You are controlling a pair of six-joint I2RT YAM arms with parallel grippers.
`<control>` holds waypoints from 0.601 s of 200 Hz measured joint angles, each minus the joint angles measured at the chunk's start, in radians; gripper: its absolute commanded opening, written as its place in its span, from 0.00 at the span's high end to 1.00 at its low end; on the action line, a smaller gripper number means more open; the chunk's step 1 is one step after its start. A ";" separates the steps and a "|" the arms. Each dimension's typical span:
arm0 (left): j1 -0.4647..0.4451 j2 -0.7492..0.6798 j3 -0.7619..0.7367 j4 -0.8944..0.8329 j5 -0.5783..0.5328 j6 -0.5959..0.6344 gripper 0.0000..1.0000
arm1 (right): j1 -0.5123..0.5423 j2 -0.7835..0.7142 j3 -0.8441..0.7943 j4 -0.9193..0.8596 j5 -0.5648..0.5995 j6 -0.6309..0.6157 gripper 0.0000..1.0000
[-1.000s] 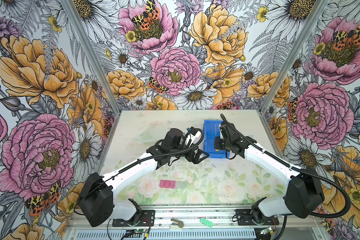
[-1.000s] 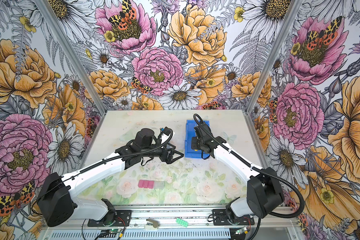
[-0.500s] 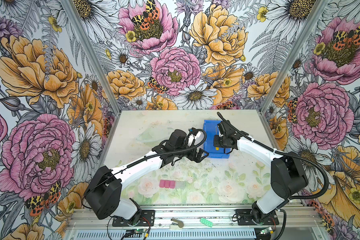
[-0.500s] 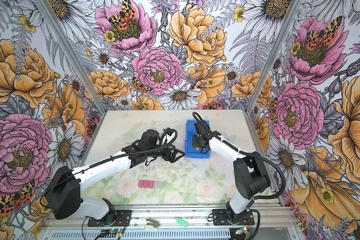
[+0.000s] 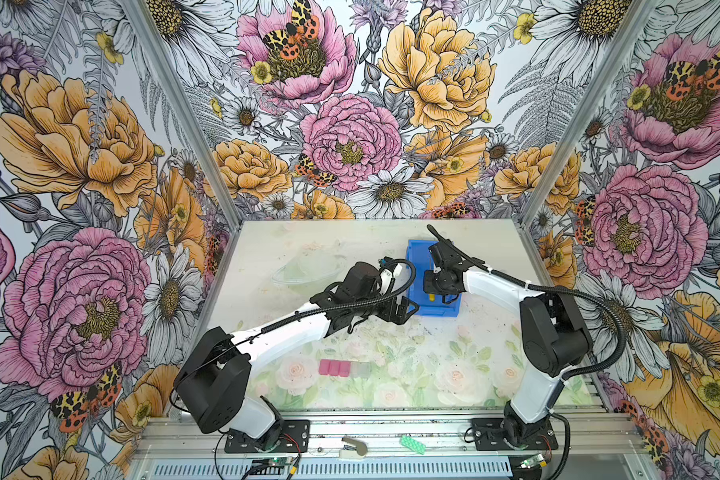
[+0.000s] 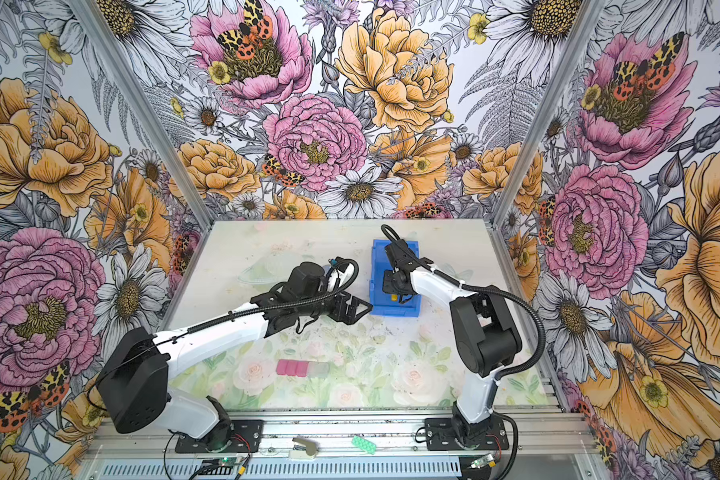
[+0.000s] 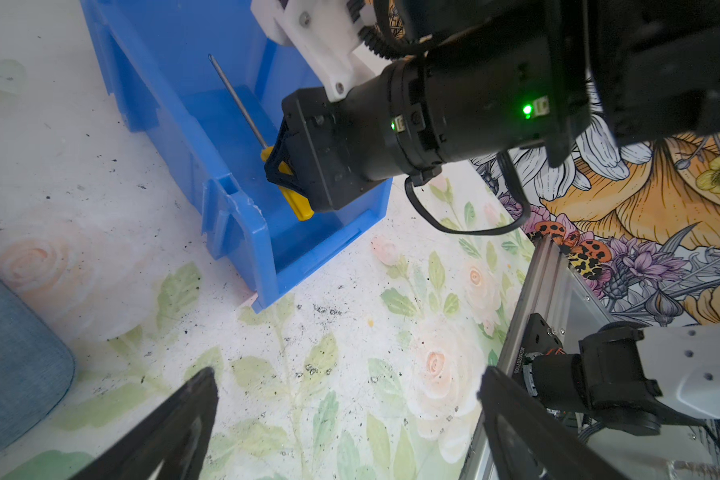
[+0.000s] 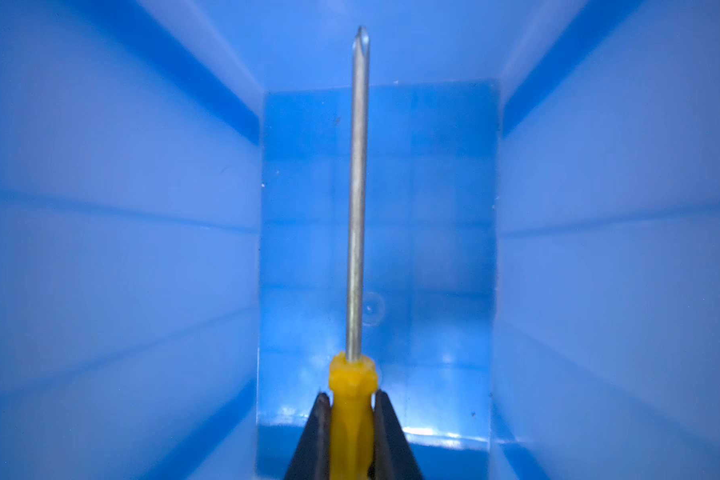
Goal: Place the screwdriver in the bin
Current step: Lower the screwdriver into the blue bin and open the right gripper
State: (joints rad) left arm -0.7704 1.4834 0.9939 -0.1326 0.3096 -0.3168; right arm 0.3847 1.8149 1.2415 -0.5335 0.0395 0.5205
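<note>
Right claw [image 8: 352,401] pressed onto the yellow handle of the screwdriver [image 8: 358,208] — pinching it inside the bin [image 8: 100,249]. In the right wrist view the shaft runs along the bin's length toward the far wall at 12 o'clock. Contact with the bin floor: cannot tell. The bin sits on the desk [image 5: 499,241] at about 1 o'clock of centre. Left claw [image 7: 347,374] spread wide, empty — just off the bin's 8 o'clock corner.

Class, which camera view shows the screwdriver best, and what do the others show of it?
The right wrist view: the screwdriver fills it, tip to handle, inside the bin. The left wrist view shows it partly hidden by the right gripper; both top views show only a yellow speck.
</note>
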 measured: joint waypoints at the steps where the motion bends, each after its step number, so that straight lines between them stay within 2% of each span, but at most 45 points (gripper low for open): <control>1: 0.000 0.000 0.000 0.000 0.000 0.000 0.01 | 0.000 0.001 0.000 0.000 0.000 0.000 1.00; 26: 0.000 0.000 -0.002 0.005 -0.005 -0.010 0.01 | 0.000 0.017 0.003 0.000 0.000 -0.007 1.00; 64: 0.006 -0.005 -0.039 0.024 -0.011 -0.029 0.01 | 0.000 0.028 0.003 0.000 0.000 -0.010 0.89; 120: 0.026 -0.044 -0.077 0.027 -0.024 -0.045 0.01 | 0.000 0.026 0.007 0.002 0.000 -0.014 0.58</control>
State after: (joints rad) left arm -0.7448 1.4395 0.9165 -0.1059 0.2859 -0.3614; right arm 0.3847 1.8404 1.2484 -0.5320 0.0399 0.5068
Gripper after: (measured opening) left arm 0.986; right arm 0.374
